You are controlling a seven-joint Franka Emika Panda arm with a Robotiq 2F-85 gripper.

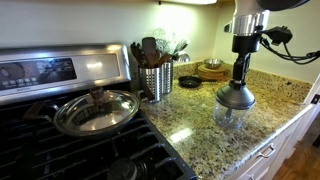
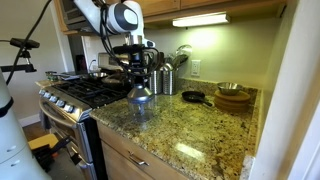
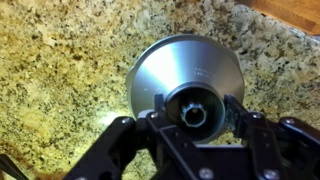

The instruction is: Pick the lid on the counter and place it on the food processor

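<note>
Lid (image 1: 236,97): silvery-grey domed cap on top of the food processor jar (image 1: 232,117). It looks level in both exterior views. Whether it is fully seated on the rim cannot be told.
Jar: clear, upright cylinder on the granite counter (image 1: 195,135), near the front edge and a short way from the stove (image 1: 60,150). Also seen in an exterior view (image 2: 140,110) with the lid (image 2: 141,94) capping it.
Gripper (image 3: 195,113): points straight down over the lid (image 3: 190,65). Jaws are partly open, with one finger on each side of the dark knob at the crown of the dome. The pads appear to press the knob, so it is holding the lid by its knob.
Wrist view: the dome fills the centre with granite all round. The jar is hidden beneath the lid.
Gripper, exterior: hangs vertically above the jar (image 1: 240,72), with cables trailing off its side.
Stove: gas range with black grates. A frying pan (image 1: 95,118) sits on a front burner under a glass pan lid (image 1: 97,104).
Two utensil canisters: shiny steel and full of utensils, on the counter just beside the stove.
Back of counter: a small black frying pan (image 2: 192,97), with a metal bowl on stacked round wooden boards (image 2: 232,96) beyond it near the wall.
</note>
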